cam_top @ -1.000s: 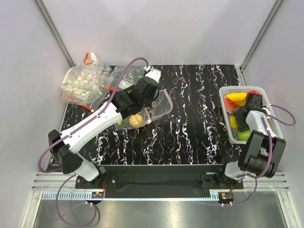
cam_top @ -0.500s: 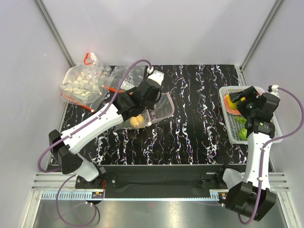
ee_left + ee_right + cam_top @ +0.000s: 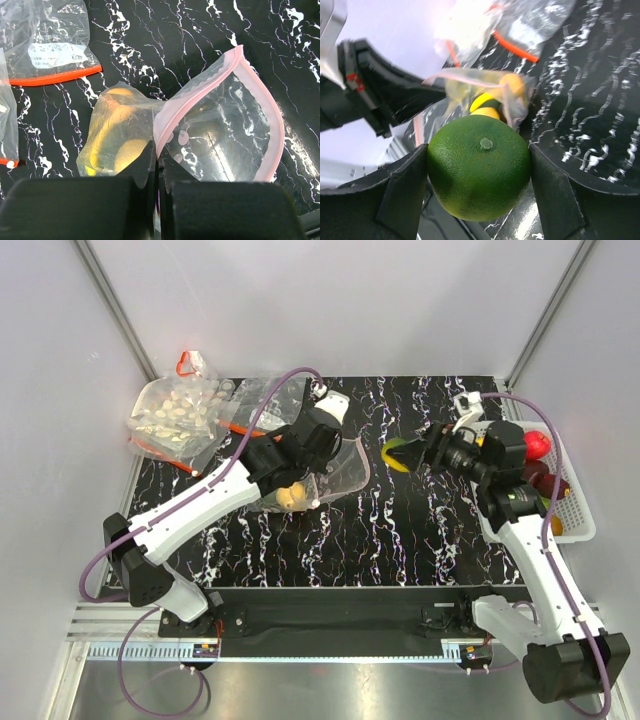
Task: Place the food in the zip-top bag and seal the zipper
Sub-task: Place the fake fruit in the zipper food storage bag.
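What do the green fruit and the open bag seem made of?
The green fruit looks like glossy plastic: smooth sheen, moulded stem nub. The zip-top bag seems thin clear plastic film: wrinkled, see-through, pinkish strip along its mouth.

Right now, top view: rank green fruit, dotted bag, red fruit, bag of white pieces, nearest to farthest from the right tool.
1. green fruit, gripped in the right tool.
2. dotted bag, just left of it, mid-table.
3. red fruit, in the basket at right.
4. bag of white pieces, far-left back corner.
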`<state>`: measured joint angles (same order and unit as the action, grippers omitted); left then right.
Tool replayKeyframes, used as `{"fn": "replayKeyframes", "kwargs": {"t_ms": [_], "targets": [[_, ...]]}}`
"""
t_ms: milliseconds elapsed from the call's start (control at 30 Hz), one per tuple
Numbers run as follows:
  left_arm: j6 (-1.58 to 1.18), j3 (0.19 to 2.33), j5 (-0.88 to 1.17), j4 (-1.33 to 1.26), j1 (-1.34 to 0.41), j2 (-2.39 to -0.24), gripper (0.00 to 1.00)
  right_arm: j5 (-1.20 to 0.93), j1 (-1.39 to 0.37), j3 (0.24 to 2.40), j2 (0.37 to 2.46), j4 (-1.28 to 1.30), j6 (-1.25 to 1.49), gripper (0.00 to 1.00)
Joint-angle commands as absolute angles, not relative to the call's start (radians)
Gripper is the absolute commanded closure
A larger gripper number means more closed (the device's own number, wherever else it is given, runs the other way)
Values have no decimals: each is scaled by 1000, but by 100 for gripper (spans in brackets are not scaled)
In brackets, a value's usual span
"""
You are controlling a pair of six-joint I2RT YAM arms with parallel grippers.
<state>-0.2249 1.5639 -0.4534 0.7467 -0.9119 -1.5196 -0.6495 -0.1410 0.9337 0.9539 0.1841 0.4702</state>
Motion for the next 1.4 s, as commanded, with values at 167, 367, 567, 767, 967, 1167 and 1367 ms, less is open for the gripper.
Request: {"fn": "replayKeyframes", "kwargs": {"t_ms": [167, 367, 567, 767, 967, 1167, 1367], "targets": [[-221, 1583, -436, 700, -916, -1457, 100, -617, -377, 1008, 1093, 104, 332, 54], [-221, 1586, -433, 701, -916, -1443, 100, -471, -546, 1104, 1261, 91, 296, 55], [-216, 1577, -454, 690, -916, -1413, 100, -388, -603, 1135, 1333, 28, 308, 24], [-213, 1572, -482, 689, -916, -1408, 100, -309, -612, 1111, 1276, 11, 324, 0], [-212, 1575, -485, 695, -917, -1411, 100, -162, -612, 1109, 1158, 75, 359, 6], [-210, 1575, -480, 695, -916, -1410, 100, 278, -607, 1169, 1083, 340, 417, 11], [-210, 1577, -476, 696, -916, -1417, 100, 485, -452, 1203, 1072, 570, 541, 1]]}}
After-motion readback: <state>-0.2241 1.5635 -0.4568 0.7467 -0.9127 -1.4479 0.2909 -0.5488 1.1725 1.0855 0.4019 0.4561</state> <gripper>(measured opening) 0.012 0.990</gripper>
